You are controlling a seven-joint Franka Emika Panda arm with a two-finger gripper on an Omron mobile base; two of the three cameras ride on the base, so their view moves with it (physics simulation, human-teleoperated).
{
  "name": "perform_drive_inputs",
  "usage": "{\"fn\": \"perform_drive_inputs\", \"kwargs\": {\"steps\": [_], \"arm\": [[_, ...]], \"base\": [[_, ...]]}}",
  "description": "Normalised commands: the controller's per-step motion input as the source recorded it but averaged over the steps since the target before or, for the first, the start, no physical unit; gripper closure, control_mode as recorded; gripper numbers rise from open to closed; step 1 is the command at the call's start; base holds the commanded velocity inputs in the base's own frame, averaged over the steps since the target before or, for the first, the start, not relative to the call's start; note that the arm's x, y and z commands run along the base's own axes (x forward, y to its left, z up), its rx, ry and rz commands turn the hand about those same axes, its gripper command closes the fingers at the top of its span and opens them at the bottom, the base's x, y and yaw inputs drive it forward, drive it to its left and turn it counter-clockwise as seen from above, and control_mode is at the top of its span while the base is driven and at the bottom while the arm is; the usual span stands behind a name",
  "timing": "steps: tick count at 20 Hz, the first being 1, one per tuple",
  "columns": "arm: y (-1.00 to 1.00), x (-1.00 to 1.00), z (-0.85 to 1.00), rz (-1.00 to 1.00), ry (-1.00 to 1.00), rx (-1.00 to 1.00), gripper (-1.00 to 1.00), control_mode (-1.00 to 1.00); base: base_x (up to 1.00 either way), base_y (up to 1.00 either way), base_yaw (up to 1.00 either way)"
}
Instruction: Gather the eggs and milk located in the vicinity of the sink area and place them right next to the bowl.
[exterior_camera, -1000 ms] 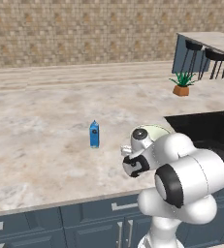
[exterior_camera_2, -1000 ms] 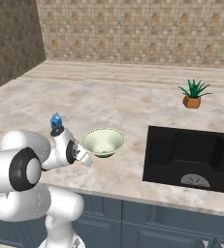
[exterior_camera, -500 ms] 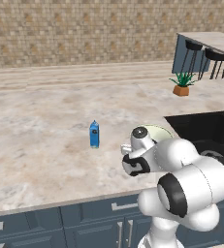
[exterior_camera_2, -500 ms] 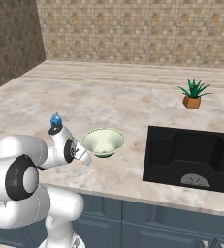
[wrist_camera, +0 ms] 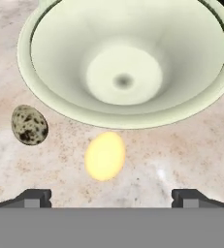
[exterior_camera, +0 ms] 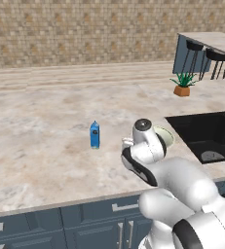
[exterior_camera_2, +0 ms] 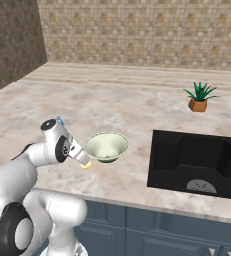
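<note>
The pale yellow egg (wrist_camera: 105, 156) lies on the marble counter just in front of the pale green-white bowl (wrist_camera: 123, 122), close to its rim. My gripper (wrist_camera: 112, 197) hovers over the egg, open, fingertips wide on either side and nothing between them. From the right base view the egg (exterior_camera_2: 86, 164) rests at the bowl's (exterior_camera_2: 107, 155) near-left side, right under my gripper (exterior_camera_2: 83, 159). The blue milk carton (exterior_camera: 95, 135) stands upright on the counter left of my hand, apart from the bowl (exterior_camera: 166, 135). The black sink (exterior_camera_2: 187, 152) is to the right.
A small dark speckled round lump (wrist_camera: 29, 125) lies beside the bowl, left of the egg in the hand view. A potted plant (exterior_camera_2: 199, 97) stands behind the sink. The counter's front edge runs just below the bowl, above blue-grey cabinets (exterior_camera: 84, 219).
The jaws are wide open, with the egg lying on the counter by the bowl. The hand has drawn back slightly.
</note>
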Motion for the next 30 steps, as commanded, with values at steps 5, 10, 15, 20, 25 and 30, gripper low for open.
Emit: {"fn": "perform_drive_inputs", "kwargs": {"steps": [5,10,15,20,25,30], "arm": [[0.39,0.00,0.28,0.03,-0.05,0.01,-1.00,-1.00],[0.29,0.11,0.26,0.03,-0.09,0.00,-1.00,-1.00],[0.06,0.44,0.13,-0.06,-0.01,0.00,-1.00,-1.00],[0.00,0.54,0.09,0.00,0.00,0.00,-1.00,-1.00],[0.00,0.45,0.16,0.00,0.02,0.06,-1.00,-1.00],[0.11,0.11,0.46,0.02,0.04,0.01,-1.00,-1.00]], "base": [[0.00,0.00,0.00],[0.00,0.00,0.00],[0.00,0.00,0.00],[0.00,0.00,0.00],[0.00,0.00,0.00],[0.00,0.00,0.00]]}}
